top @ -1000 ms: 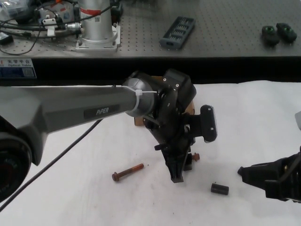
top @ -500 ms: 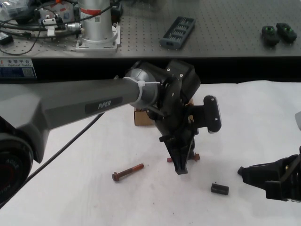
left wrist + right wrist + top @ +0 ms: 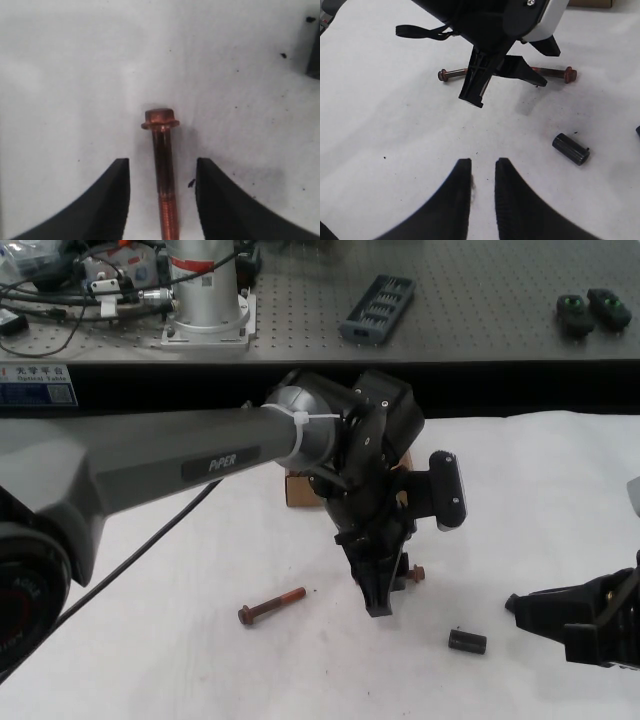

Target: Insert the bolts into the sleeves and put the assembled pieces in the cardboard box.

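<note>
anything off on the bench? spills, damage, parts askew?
Nothing stands out. One bolt lies loose on the white cloth. The left end effector, open, straddles the other bolt. The sleeve lies on its side nearby. Only a few dark specks mark the cloth.

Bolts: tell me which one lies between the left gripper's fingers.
The bolt nearer the black sleeve, partly hidden beneath the left gripper; the other bolt lies apart, uncovered.

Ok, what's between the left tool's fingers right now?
A copper bolt lying on the white cloth, with gaps either side, per the left wrist view.
</note>
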You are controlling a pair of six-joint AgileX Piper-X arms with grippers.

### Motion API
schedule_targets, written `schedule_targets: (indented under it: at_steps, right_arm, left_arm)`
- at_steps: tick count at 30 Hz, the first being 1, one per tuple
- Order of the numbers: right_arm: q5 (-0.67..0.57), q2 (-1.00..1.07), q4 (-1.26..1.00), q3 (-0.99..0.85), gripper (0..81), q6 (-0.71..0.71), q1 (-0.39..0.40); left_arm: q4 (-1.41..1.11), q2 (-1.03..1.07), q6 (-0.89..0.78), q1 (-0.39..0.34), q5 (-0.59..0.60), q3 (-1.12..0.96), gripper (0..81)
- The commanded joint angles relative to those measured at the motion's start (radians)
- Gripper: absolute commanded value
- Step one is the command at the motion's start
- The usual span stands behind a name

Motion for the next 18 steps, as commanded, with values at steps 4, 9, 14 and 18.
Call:
schedule_targets:
  at_steps: [4, 9, 14, 18]
  right_arm:
    - [-0.04, -0.009, 0.007, -0.003, 14.2, 0.001, 0.002]
    - [-0.043, -0.009, 0.007, -0.003, 14.2, 0.001, 0.002]
    - [-0.043, -0.009, 0.007, -0.003, 14.2, 0.001, 0.002]
    - [-0.043, -0.009, 0.007, -0.003, 14.2, 0.001, 0.002]
  left_arm:
    - [0.008, 0.002, 0.022, 0.0, 0.002, -0.011, 27.2]
    - [0.032, 0.008, 0.02, 0.0, 0.016, -0.011, 27.2]
    - [0.032, 0.026, 0.015, 0.0, 0.012, -0.011, 27.2]
    - [0.03, 0.029, 0.015, -0.002, 0.008, -0.011, 27.2]
